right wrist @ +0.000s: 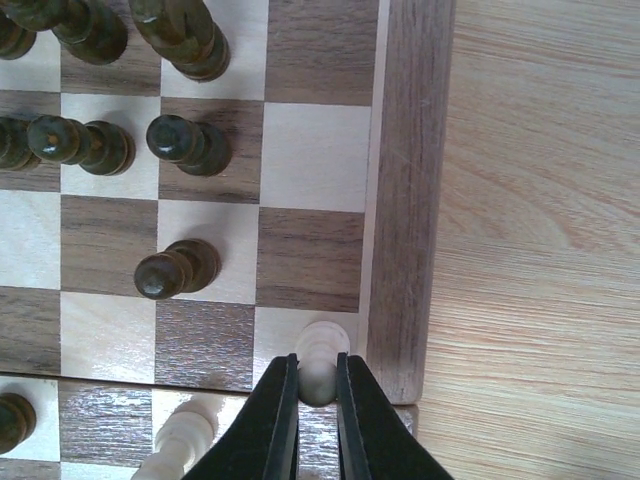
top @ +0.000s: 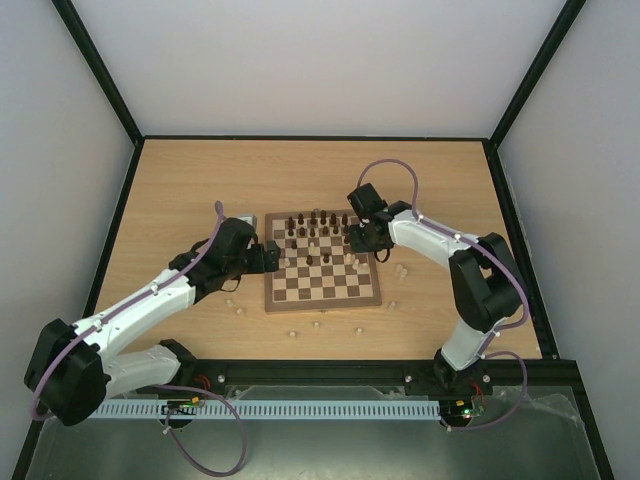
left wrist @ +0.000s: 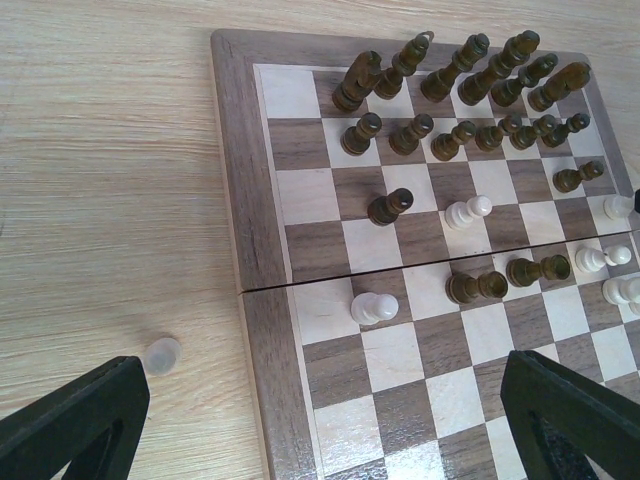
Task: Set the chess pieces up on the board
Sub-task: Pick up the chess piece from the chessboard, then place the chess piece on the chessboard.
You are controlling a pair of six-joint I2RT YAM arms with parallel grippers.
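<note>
The board (top: 322, 292) lies mid-table, dark pieces (top: 316, 222) crowded along its far rows. My right gripper (right wrist: 318, 378) is shut on a pale pawn (right wrist: 322, 352) standing on a cream square by the board's right border (right wrist: 405, 200). A dark pawn (right wrist: 176, 270) stands one square diagonally to its left, another pale piece (right wrist: 183, 435) beside my fingers. My left gripper (left wrist: 320, 430) is open and empty above the board's left edge (left wrist: 262, 340). A pale pawn (left wrist: 373, 307) and dark pieces (left wrist: 478, 287) stand ahead of it.
Loose pale pieces lie on the tabletop: a few left of the board (left wrist: 161, 354), some right of it (top: 401, 270), some near the front (top: 316, 325). A black frame (top: 320, 137) borders the table.
</note>
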